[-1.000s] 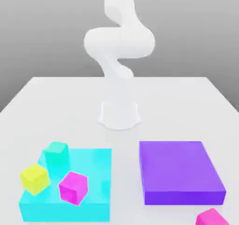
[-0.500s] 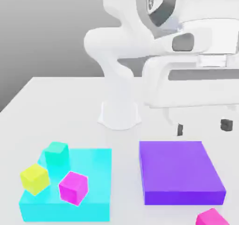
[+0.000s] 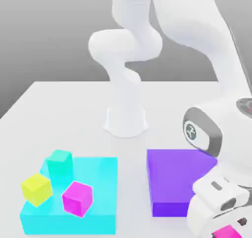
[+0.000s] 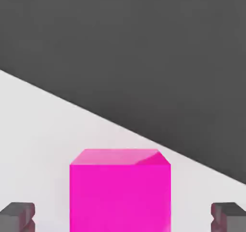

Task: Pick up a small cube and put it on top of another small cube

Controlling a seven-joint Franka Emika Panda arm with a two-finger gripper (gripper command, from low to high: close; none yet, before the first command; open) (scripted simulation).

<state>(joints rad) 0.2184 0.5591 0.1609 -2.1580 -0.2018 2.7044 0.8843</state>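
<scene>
cyan slab (image 3: 106, 175) | purple slab (image 3: 170, 180) | white table (image 3: 64, 114)

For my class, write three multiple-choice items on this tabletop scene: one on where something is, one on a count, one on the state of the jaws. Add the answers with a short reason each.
1. Where does the magenta cube rest?
A. on the cyan slab
B. on the purple slab
C. on the bare table

2. How many small cubes sit on the cyan slab?
A. one
B. two
C. three

3. How do the jaws stand around the hot-pink cube?
A. one on each side, with gaps
C. clamped on the yellow cube
B. shut above it

Answers:
1 A, the magenta cube sits on the cyan slab.
2 C, teal cube, yellow cube and magenta.
3 A, the hand view shows the gripper straddling the hot-pink cube, with table visible either side.
</scene>
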